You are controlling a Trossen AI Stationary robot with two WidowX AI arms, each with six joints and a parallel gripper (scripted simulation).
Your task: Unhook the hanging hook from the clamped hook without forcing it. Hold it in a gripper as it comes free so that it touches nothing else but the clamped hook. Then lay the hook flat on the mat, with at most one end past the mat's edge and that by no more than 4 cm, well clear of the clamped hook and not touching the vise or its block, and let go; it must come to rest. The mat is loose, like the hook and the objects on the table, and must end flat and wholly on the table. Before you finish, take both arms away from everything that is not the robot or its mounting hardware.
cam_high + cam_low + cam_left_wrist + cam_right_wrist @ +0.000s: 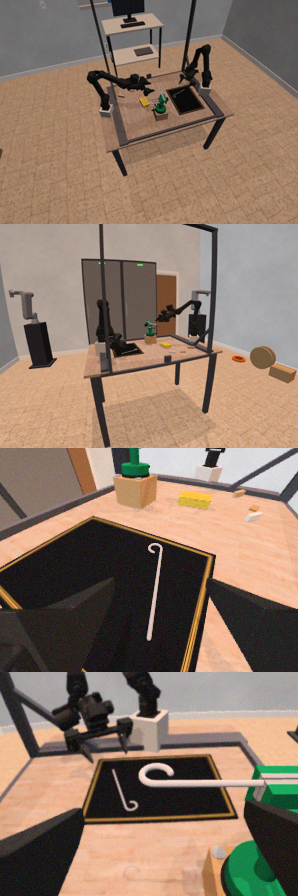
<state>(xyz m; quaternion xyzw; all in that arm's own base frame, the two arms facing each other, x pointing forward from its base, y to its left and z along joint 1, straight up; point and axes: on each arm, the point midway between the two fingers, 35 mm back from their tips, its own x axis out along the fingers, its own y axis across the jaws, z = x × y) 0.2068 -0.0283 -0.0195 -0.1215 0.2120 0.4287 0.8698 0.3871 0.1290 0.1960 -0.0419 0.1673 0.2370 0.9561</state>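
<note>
The freed hook [130,351] [156,593] [120,789] lies flat on the black mat [188,103] [75,558] [185,804], both ends inside its gold border. My left gripper [183,85] [110,758] is open and empty above the hook's straight-end side of the mat. The clamped hook [160,90] [200,782] sticks out of the green vise [162,109] [149,333] [135,469], well apart from the freed hook. My right gripper [152,86] [163,812] is open and empty, raised beside the clamped hook; no contact shows.
The vise stands on a wooden block [161,116] [150,339] [136,492] beside the mat. A yellow block [144,102] [165,345] [195,500], small wooden pieces [121,96] [191,347] and a white piece [172,352] [253,517] lie on the table. Dark frame posts rise at the table's edge.
</note>
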